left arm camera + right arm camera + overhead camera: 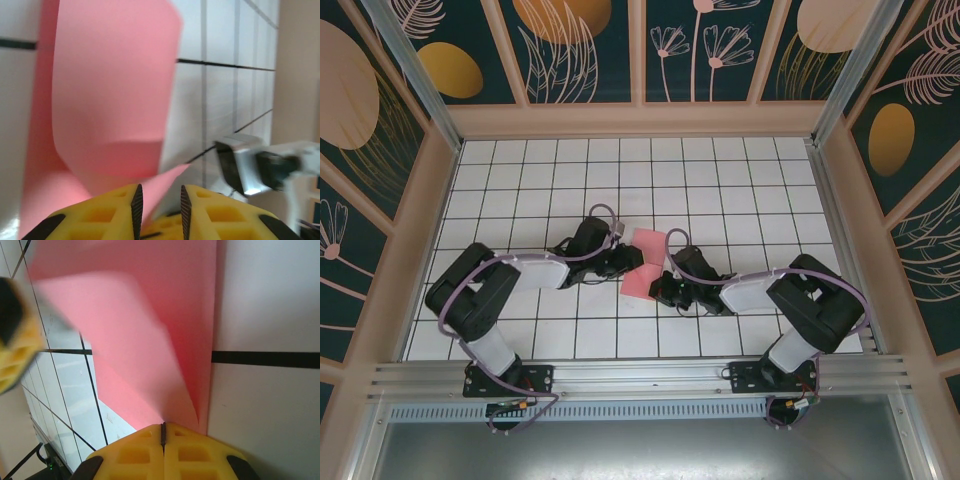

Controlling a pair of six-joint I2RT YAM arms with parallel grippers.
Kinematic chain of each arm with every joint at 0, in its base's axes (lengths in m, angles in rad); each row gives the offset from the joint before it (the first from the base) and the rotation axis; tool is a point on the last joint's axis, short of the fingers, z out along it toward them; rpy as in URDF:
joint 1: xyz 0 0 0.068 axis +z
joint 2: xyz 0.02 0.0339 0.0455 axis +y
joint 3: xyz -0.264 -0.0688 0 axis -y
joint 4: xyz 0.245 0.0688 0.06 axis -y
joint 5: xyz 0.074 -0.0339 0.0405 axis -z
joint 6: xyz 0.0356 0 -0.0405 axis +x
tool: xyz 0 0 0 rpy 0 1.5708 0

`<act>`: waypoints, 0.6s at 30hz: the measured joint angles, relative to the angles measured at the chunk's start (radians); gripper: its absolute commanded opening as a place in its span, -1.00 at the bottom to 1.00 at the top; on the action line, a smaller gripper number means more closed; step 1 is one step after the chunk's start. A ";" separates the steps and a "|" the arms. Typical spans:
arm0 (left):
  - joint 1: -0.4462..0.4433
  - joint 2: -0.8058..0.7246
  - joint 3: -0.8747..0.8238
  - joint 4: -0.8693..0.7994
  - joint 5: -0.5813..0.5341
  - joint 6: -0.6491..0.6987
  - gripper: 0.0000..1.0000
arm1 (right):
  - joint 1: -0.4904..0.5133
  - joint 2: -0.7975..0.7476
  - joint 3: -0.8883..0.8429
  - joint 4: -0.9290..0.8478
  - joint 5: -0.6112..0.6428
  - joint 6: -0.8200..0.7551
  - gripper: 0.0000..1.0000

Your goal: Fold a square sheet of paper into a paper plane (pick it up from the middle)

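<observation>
The square sheet of paper [645,262] is pink and lies partly lifted and curled over itself at the middle of the table, between the two grippers. My left gripper [621,258] is at its left edge. Its jaws [159,207] stand apart, and a loose pink corner [167,181] pokes between them without being pinched. My right gripper [661,288] is at the sheet's near right edge. There its pads [162,432] are pressed together on the edge of the paper [140,340], which folds up from them. No paper plane is in view.
The table [520,180] is a white grid of tiles, walled by patterned panels on three sides. A metal rail [640,375] runs along the near edge. The right arm's wrist [250,167] sits close to the left fingers.
</observation>
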 measured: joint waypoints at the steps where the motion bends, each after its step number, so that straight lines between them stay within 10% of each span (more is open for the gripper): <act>1: 0.000 -0.016 0.002 0.000 0.004 0.003 -0.41 | 0.000 0.000 0.002 -0.005 0.000 -0.001 -0.95; 18: -0.088 0.062 0.040 -0.040 -0.009 0.030 -0.45 | 0.000 0.003 0.017 -0.032 -0.002 -0.008 -0.96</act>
